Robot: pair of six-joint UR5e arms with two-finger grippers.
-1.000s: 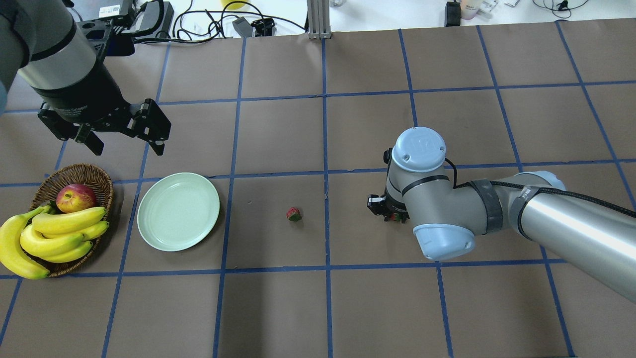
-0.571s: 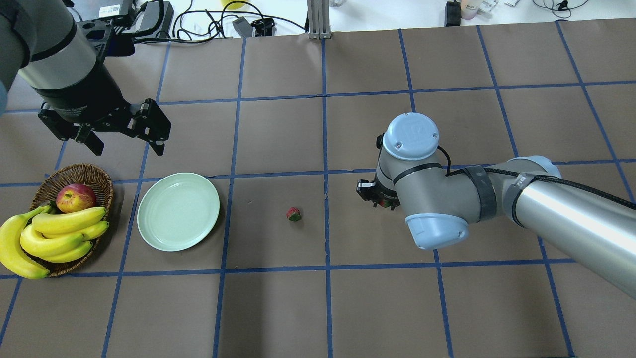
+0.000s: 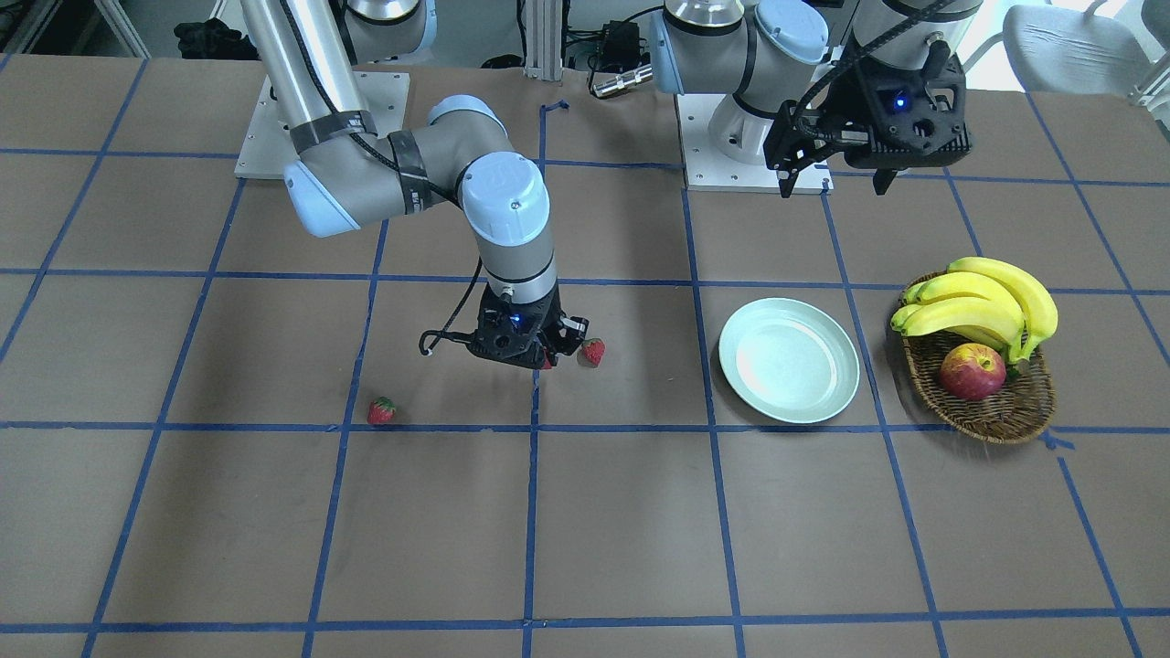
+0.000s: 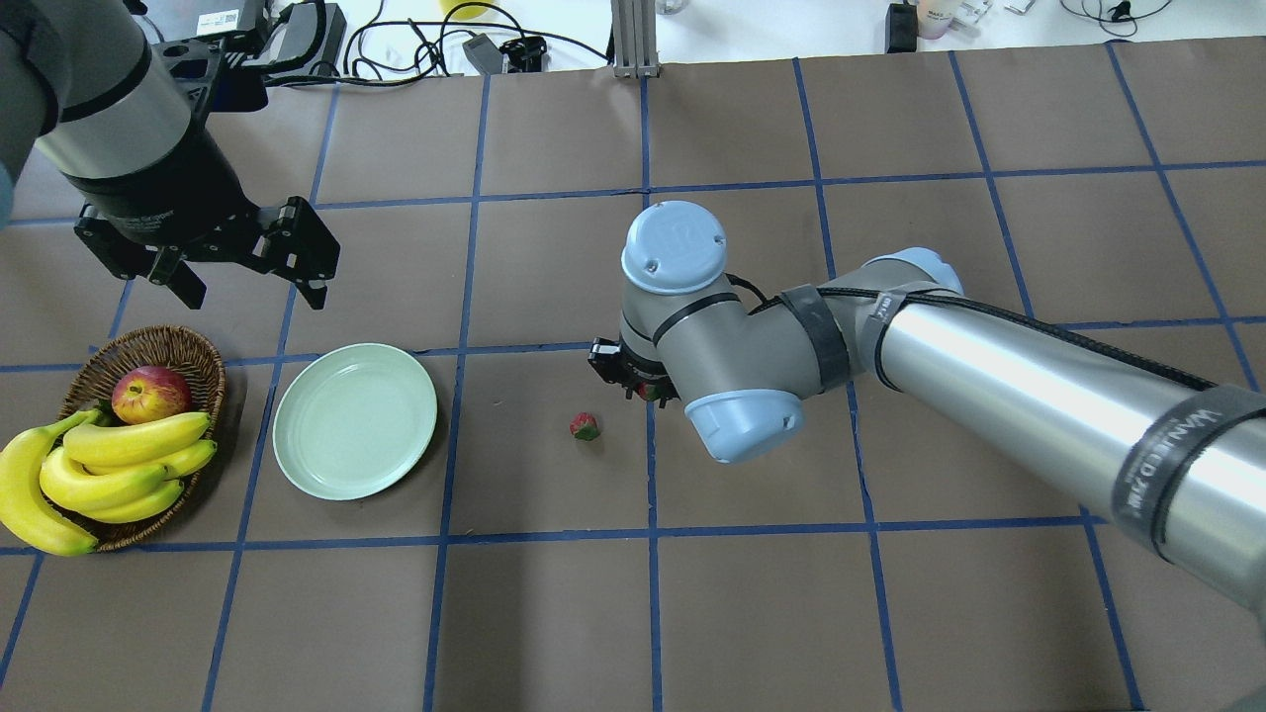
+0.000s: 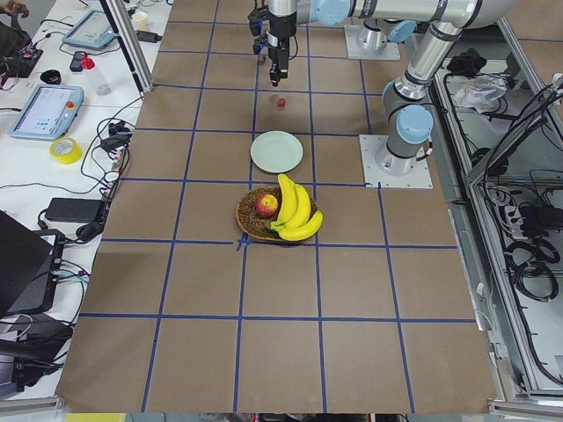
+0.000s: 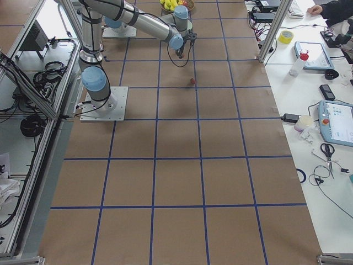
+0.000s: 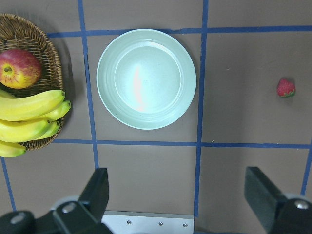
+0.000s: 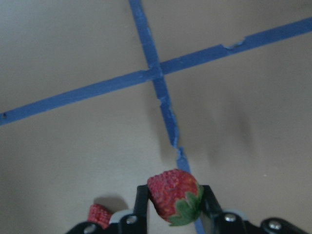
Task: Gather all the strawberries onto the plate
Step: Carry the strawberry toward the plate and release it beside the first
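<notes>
My right gripper hangs low over the middle of the table, shut on a strawberry that shows red with a green cap between its fingers. A second strawberry lies on the table just beside it, on the plate's side. A third strawberry lies further out on the other side, hidden under the right arm in the overhead view. The pale green plate is bare. My left gripper hovers open behind the plate, holding nothing.
A wicker basket with an apple and bananas stands beside the plate, away from the strawberries. Blue tape lines grid the brown table. Cables and boxes lie along the far edge.
My right arm has carried the strawberry across the table toward the plate, now close to the loose strawberry. The left arm has not moved.
</notes>
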